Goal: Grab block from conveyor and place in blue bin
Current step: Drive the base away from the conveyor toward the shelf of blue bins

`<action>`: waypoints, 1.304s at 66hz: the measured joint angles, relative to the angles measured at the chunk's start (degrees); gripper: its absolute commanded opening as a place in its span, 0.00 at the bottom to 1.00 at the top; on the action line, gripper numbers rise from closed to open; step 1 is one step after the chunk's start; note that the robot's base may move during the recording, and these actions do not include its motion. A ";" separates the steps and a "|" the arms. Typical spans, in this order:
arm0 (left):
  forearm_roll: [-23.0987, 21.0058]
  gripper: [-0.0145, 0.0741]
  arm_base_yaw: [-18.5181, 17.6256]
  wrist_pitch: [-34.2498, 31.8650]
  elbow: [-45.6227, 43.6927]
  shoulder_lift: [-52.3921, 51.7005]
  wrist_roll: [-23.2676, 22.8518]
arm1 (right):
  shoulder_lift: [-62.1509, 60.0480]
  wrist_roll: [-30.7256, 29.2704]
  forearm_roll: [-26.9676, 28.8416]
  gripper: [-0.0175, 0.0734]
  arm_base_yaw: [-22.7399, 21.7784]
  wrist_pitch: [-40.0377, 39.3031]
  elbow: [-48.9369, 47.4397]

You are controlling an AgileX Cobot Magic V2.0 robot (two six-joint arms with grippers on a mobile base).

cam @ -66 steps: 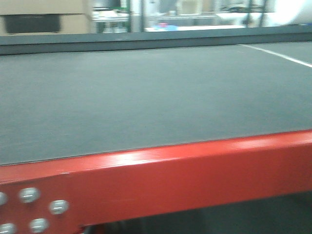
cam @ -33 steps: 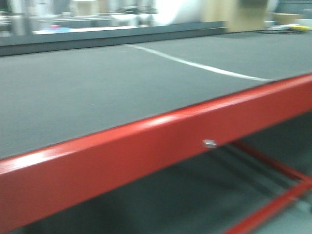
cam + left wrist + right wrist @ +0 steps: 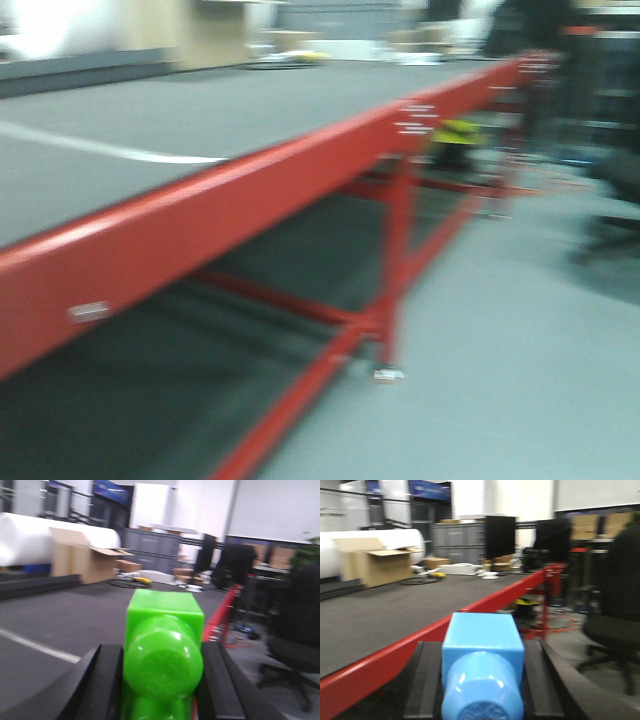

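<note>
One conveyor [image 3: 200, 215], swung leftward, floor [image 3: 500, 350] revealed

**Clearance about the belt.** Open surface is being offered by the conveyor [image 3: 200, 110] belt. Its near edge is being bounded by the red frame [image 3: 250, 200], and the space beneath is being barred by red legs and braces [image 3: 395, 250]. The far side is being crowded by a cardboard box [image 3: 80, 560]. The floor [image 3: 520, 380] is being narrowed by an office chair [image 3: 615, 620]. The left gripper [image 3: 160, 652] is being filled by a green block [image 3: 165, 610], the right gripper [image 3: 482, 650] by a blue block [image 3: 482, 630].
</note>
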 measured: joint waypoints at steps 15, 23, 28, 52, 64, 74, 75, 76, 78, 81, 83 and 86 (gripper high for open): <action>0.00 0.04 0.00 0.00 0.00 0.00 0.00 | 0.00 0.00 0.00 0.01 0.00 0.00 0.00; 0.00 0.04 0.00 0.00 0.00 0.00 0.00 | 0.00 0.00 0.00 0.01 0.00 0.00 0.00; 0.00 0.04 0.00 0.00 0.00 0.00 0.00 | 0.00 0.00 0.00 0.01 0.00 0.00 0.00; 0.00 0.04 0.00 0.00 0.00 0.00 0.00 | -0.08 0.00 0.00 0.01 0.00 0.00 0.00; 0.00 0.04 0.00 0.00 0.00 0.00 0.00 | -0.08 0.00 0.00 0.01 0.00 0.00 0.00; 0.00 0.04 0.00 0.00 0.00 0.00 0.00 | -0.08 0.00 0.00 0.01 0.00 0.00 0.00; 0.00 0.04 0.00 0.00 0.00 0.00 0.00 | -0.08 0.00 0.00 0.01 0.00 0.00 0.00; 0.00 0.04 0.00 0.00 0.00 0.00 0.00 | -0.08 0.00 0.00 0.01 0.00 0.00 0.00; 0.00 0.04 0.00 0.00 0.00 0.00 0.00 | -0.08 0.00 0.00 0.01 0.00 0.00 0.00; 0.00 0.04 0.00 0.00 0.00 0.00 0.00 | -0.08 0.00 0.00 0.01 0.00 0.00 0.00; 0.00 0.04 0.00 0.00 0.00 0.00 0.00 | -0.08 0.00 0.00 0.01 0.00 0.00 0.00; 0.00 0.04 0.00 0.00 0.00 0.00 0.00 | -0.08 0.00 0.00 0.01 0.00 0.00 0.00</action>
